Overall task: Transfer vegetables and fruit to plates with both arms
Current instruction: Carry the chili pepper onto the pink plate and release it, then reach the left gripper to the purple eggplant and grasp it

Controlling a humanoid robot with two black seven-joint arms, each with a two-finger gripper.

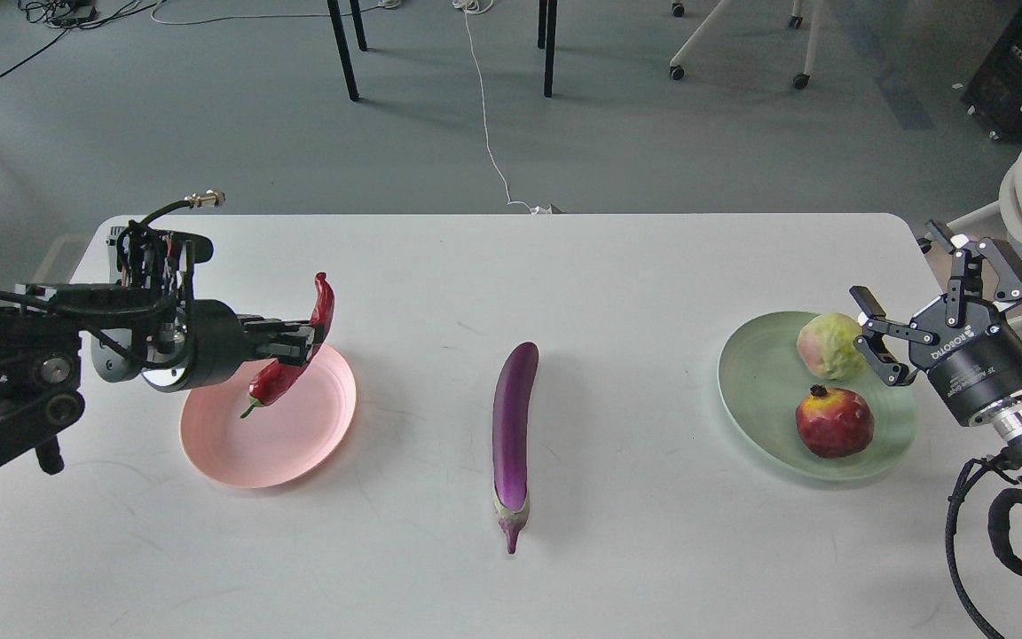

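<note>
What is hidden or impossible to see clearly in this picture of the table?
- Head view: the left gripper covers the middle of the red chili pepper, so the contact itself is hidden.
- Head view: the gripper and pepper cover part of the pink plate.
- Head view: the yellow-green fruit is partly behind a finger of the open right gripper; contact cannot be judged.
- Head view: both arms are cut off at the picture edges.

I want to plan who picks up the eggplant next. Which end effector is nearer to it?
Left. The left end effector, shut on the chili pepper above the pink plate, is nearer the eggplant. The right end effector is open by the green plate, farther away.
</note>
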